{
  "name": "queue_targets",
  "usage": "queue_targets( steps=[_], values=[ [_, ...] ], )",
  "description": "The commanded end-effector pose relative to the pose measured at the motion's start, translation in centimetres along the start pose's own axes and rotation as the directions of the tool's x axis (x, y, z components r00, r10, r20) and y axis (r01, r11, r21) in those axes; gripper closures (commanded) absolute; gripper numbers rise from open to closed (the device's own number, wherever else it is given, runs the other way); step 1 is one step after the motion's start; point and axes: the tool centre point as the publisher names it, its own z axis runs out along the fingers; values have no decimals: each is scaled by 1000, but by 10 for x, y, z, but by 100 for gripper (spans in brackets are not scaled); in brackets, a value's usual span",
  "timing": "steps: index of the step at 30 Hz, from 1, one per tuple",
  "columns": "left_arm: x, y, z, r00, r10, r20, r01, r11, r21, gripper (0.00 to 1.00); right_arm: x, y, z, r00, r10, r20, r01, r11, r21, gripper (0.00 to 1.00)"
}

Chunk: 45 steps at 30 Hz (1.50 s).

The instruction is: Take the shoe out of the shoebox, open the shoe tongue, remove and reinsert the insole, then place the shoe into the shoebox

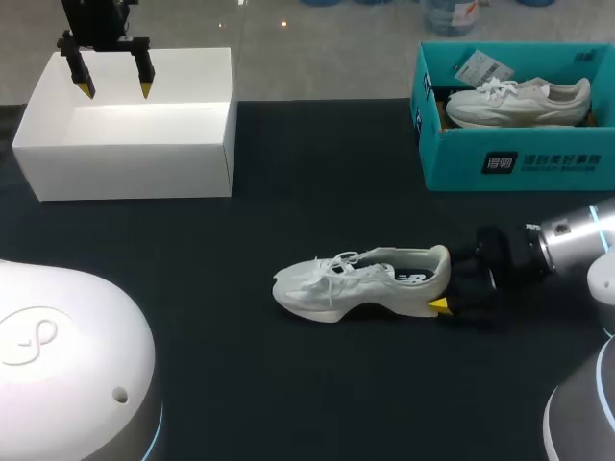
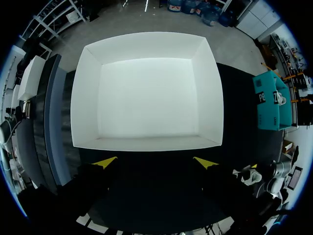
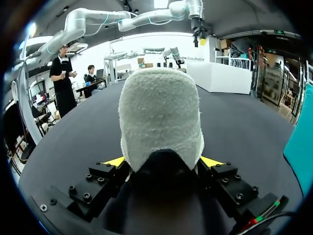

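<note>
Right claw is pinching the heel of the white mesh shoe, which is sitting sole down mid-worktop, toe pointing left. I am advising a steady heel hold while the tongue is opened. Left claw, spread, is hanging over the white shoebox, far left.

A dark square logo and a row of dark characters are printed on the near wall of the teal shoebox at the far right; they are too small to be read. A printed hang tag is seen by the boxed shoe, its print illegible. A small pale NB logo is borne by the dark insole of the white sneaker mid-table. A looped sign is embossed on the white robot cover at the near left.
</note>
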Motion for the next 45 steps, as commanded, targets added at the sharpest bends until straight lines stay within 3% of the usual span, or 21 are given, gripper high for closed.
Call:
queue_targets(
  steps=[1, 40, 41, 43, 45],
  values=[
    [0, 0, 0, 1000, 0, 1, 0, 1000, 0, 0, 2, -6, 4, 1000, 3, 5, -3, 1000, -5, 100],
    [0, 0, 0, 1000, 0, 1, 0, 1000, 0, 0, 9, -7, 4, 999, 27, 36, -27, 1000, -9, 100],
    [1, 3, -4, 1000, -1, -10, 1, 1000, -20, 0, 9, -7, 4, 999, 27, 36, -27, 1000, -9, 100],
    [5, 14, -12, 999, -34, 16, 33, 999, 34, 0, 9, -7, 4, 999, 27, 36, -27, 1000, -9, 100],
    [11, 24, -16, 997, -76, 2, 76, 997, -6, 0, 9, -7, 4, 999, 27, 36, -27, 1000, -9, 100]
  ],
)
